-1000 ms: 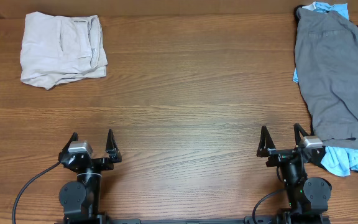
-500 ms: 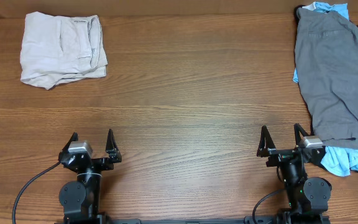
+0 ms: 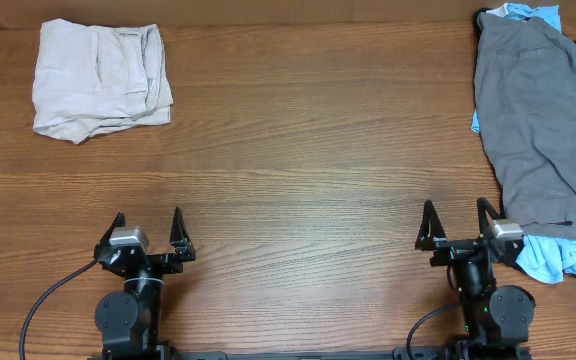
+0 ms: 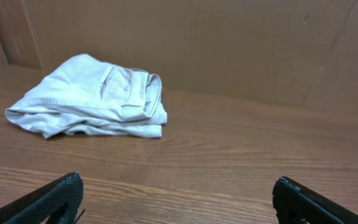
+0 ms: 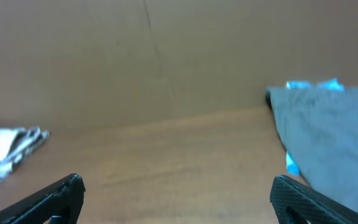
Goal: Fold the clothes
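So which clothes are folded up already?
The white fabric garment at the far left, a neat bundle alone. The grey fabric garment and light blue garment lie heaped on the right.

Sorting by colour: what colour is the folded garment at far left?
The folded garment is white; clearest in the left wrist view.

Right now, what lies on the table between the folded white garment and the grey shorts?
Nothing. In the overhead view only bare wooden table runs from the white garment at the far left to the grey shorts at the far right.
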